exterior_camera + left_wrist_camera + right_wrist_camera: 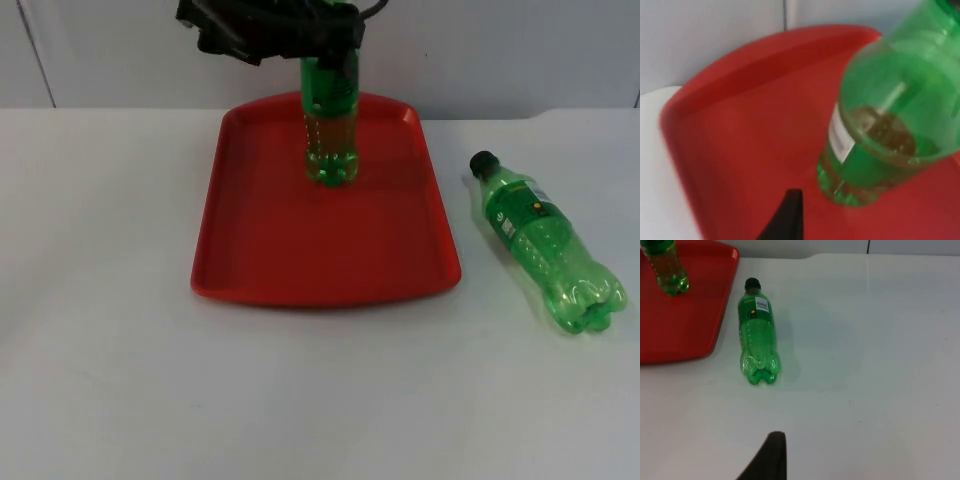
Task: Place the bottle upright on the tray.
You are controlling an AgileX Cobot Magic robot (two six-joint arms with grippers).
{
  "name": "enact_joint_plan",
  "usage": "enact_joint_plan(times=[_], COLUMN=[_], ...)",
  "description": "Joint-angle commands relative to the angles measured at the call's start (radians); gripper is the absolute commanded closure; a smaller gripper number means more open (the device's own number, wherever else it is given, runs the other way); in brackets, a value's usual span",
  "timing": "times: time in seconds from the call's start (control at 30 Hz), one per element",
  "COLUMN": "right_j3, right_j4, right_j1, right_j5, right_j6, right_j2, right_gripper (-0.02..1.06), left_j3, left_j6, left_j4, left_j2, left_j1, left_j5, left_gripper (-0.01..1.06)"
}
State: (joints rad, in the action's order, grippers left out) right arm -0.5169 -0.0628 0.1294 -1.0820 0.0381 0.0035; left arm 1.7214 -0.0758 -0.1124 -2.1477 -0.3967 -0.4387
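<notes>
On the glossy red plastic tray (300,250) our left end effector (325,45) grips the upright green bottle (329,125) near its top. Beside the tray, a second ribbed green bottle (545,240) lies on the white desk (100,350); we cannot tell whether our right end effector is open or closed.

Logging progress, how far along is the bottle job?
Done: one green plastic bottle stands upright on the red plastic tray. In hand: the left pincer is at its top. Left: a second green bottle lies on the white table.

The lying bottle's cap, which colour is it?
Black. The cap of the lying bottle shows best in the right wrist view.
</notes>
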Motion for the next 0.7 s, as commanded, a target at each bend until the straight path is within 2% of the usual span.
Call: enact_joint_plan(times=[0.0,0.1,0.23,0.43,0.67], right_j3=[0.002,0.002,0.002,0.002,0.002], right_j4=[-0.005,-0.005,-0.005,-0.005,-0.005], right_j1=[-0.007,-0.007,-0.007,-0.007,-0.007], right_j5=[0.003,0.003,0.003,0.003,0.003], right_j6=[-0.008,-0.008,-0.008,-0.008,-0.008], right_j2=[-0.003,-0.003,-0.003,-0.003,-0.003], right_gripper=[0.00,0.00,0.00,0.00,0.00], left_j3=[-0.005,-0.030,-0.100,-0.286,-0.442], left_j6=[0.041,0.063,0.065,0.065,0.065], left_j4=[0.057,0.106,0.105,0.105,0.102], left_j2=[0.039,0.092,0.171,0.356,0.535], left_j1=[0.002,0.002,0.002,0.002,0.002], left_j5=[-0.048,-0.091,-0.095,-0.064,-0.035], left_gripper=[0.14,0.14,0.14,0.14,0.14])
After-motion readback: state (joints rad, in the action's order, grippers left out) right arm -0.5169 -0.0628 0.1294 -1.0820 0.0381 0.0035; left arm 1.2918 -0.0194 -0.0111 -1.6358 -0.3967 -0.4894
